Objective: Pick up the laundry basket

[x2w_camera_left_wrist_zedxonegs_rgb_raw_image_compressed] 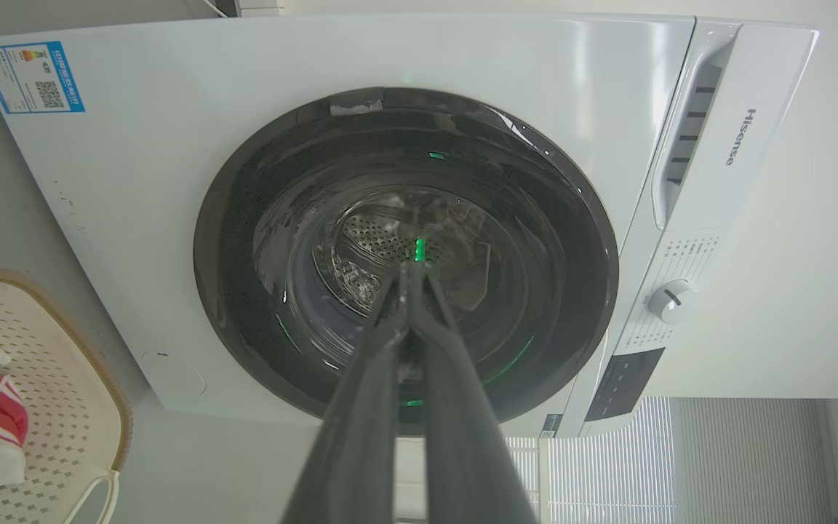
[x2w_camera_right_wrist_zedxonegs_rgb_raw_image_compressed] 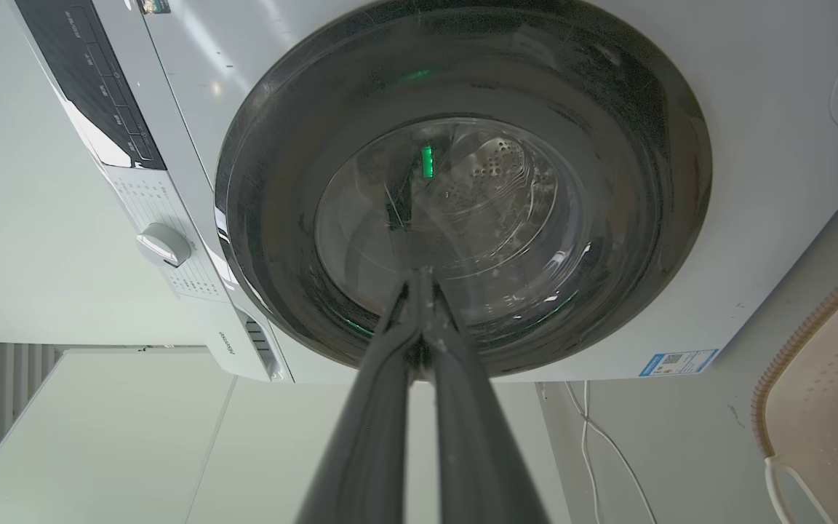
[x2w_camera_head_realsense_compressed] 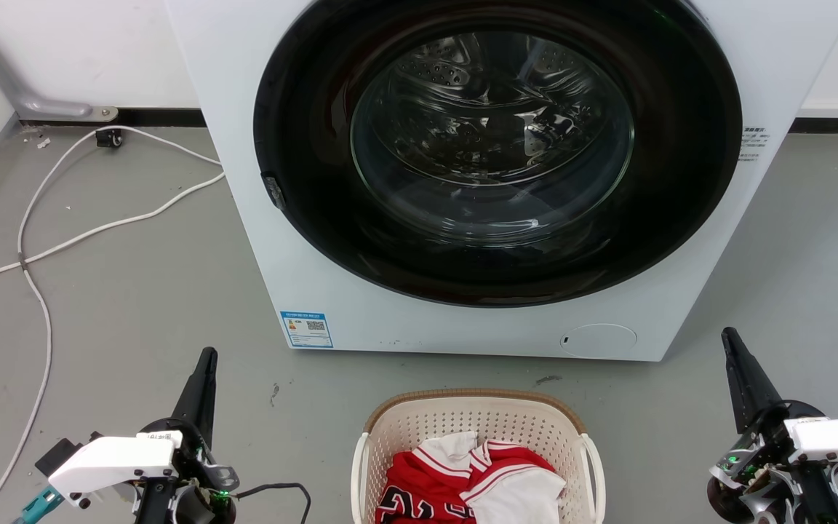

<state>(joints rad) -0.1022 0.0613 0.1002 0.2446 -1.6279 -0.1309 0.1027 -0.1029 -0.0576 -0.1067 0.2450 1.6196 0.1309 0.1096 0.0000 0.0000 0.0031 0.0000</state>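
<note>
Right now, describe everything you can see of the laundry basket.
The laundry basket is an oval cream-white tub, plastic by its look, with perforated walls, a brown woven-look rim and a white loop handle on each side. It stands upright on the grey floor before the washer, apart from it, its near end cut off by the head view's edge. Red-and-white clothes lie inside. Nothing else visibly touches it.

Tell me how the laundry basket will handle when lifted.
The laundry basket is probably stiff: moulded perforated plastic. Likely light, holding just a few clothes. It may tilt if raised by one handle alone.
</note>
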